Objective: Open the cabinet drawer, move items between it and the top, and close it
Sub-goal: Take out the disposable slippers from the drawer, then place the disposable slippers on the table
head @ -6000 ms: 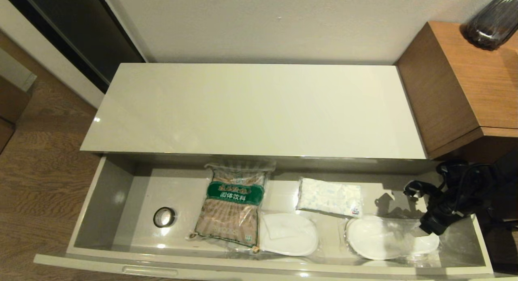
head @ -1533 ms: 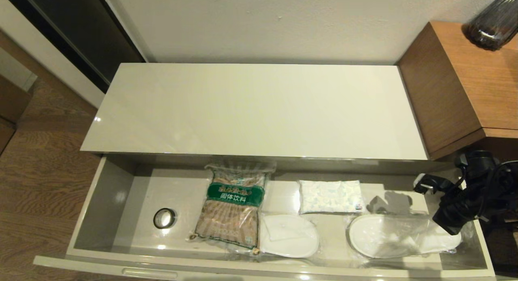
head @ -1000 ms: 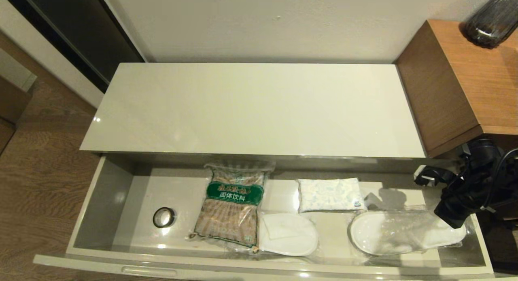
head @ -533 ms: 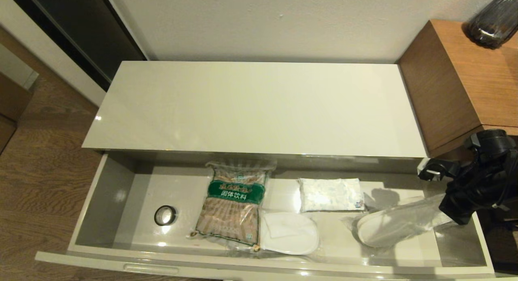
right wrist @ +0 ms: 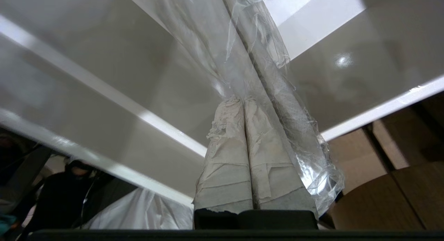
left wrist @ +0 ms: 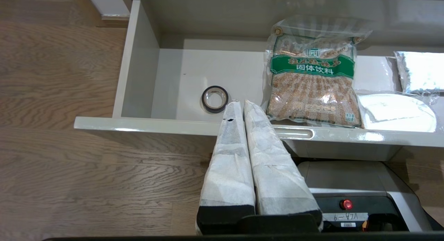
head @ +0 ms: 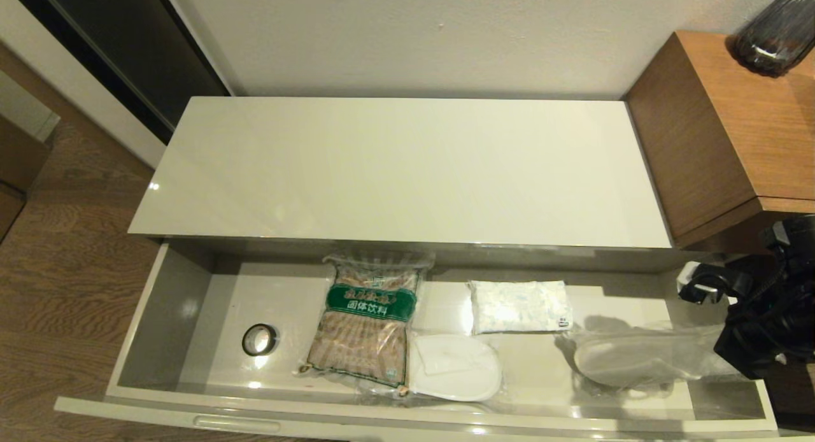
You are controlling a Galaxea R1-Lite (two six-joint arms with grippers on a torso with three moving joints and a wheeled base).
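Our left gripper idles pressed together before the cabinet drawer; inside it lies the tissue pack. At the drawer's right end our right gripper pinches only the slipper bag's film — it may slip or tear.

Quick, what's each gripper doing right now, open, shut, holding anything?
Left gripper: shut, holding nothing, parked before the drawer front.
Right gripper: shut on the bagged slippers, lifting them.
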